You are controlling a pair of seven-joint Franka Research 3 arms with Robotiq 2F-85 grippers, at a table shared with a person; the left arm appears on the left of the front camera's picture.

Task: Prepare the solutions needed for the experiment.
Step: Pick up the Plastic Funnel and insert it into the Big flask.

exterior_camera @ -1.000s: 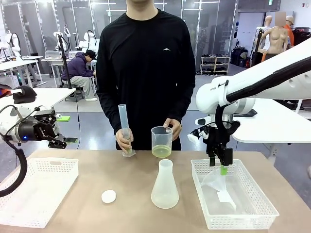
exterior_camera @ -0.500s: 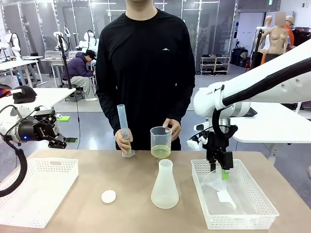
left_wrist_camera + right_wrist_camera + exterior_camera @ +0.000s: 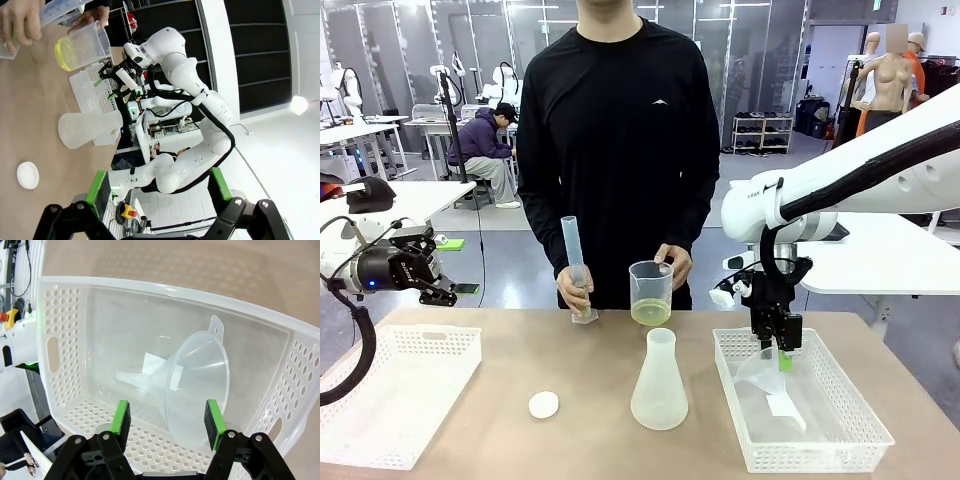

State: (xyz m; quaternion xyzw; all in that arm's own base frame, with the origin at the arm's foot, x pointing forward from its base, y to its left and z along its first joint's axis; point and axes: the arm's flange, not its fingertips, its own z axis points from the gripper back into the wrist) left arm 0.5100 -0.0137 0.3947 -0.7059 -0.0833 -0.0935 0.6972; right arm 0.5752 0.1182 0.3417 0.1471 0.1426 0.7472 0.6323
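Observation:
The solutions (image 3: 651, 315) show as a shallow yellowish layer in a translucent beaker (image 3: 652, 291) that a person's hand steadies at the far table edge; the layer (image 3: 64, 54) also shows in the left wrist view. The person's other hand holds a tall graduated cylinder (image 3: 577, 268). My right gripper (image 3: 782, 356) hangs low in the right basket (image 3: 820, 440), over a clear funnel (image 3: 197, 375) lying on its side. Its green pads (image 3: 120, 417) stand either side of the funnel's wide mouth, apart from it. My left gripper (image 3: 452, 291) hovers open above the left basket (image 3: 395, 390), its own view showing spread fingers (image 3: 97, 185).
An empty conical flask (image 3: 660, 384) stands mid-table, with a small white disc (image 3: 544, 404) to its left. A white paper slip (image 3: 152, 371) lies on the right basket's floor under the funnel. The person stands close behind the table's far edge.
My right gripper has sunk lower into the basket toward the funnel, and its jaws have narrowed. The left arm and the person's hands have stayed put.

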